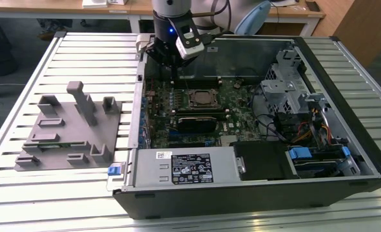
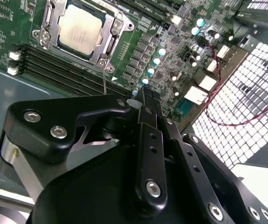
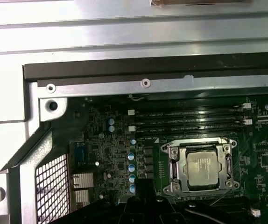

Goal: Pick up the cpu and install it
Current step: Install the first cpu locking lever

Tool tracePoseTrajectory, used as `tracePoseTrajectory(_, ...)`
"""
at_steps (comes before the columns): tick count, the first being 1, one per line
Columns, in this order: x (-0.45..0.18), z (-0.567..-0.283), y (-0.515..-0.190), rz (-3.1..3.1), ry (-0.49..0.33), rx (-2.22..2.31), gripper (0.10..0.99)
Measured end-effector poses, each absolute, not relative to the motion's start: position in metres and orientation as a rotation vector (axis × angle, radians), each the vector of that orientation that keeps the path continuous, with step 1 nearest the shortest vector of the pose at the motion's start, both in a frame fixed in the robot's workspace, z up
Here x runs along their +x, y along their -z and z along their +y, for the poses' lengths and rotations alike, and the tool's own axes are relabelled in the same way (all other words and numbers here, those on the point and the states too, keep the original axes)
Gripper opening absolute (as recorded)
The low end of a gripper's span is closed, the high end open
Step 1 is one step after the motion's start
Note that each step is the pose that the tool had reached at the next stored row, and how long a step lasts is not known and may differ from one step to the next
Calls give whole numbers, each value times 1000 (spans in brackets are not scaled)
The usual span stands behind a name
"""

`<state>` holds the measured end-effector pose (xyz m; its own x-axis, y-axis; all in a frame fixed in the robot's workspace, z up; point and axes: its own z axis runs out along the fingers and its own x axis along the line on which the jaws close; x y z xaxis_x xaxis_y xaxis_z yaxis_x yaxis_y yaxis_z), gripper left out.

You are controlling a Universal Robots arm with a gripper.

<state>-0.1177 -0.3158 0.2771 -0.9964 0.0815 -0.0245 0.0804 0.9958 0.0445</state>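
- The cpu (image 3: 202,168) lies flat in its socket (image 3: 172,161) on the green motherboard (image 3: 264,158), silvery top up.
- The hand (image 2: 145,95) hangs over the board near the socket, apart from the cpu; its fingers are pressed together and carry nothing.
- The open computer case (image 1: 255,193) stands on the slatted worktop (image 1: 22,96), beside a grey fixture (image 1: 55,140).

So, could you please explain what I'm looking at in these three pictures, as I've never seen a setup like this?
It's a robot arm poised over an open computer case on a slatted metal table. The exterior view looks on from off the arm; both wrist views ride on the arm, looking past its gripper. The cpu, a silvery square, sits in its socket on the green motherboard. The gripper's fingers look closed, holding nothing. A grey plastic fixture lies beside the case.
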Motion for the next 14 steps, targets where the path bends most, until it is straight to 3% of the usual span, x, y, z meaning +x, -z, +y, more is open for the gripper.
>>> tracePoseTrajectory(14, -117, -313, -269, 3112, -68, 126, 106)
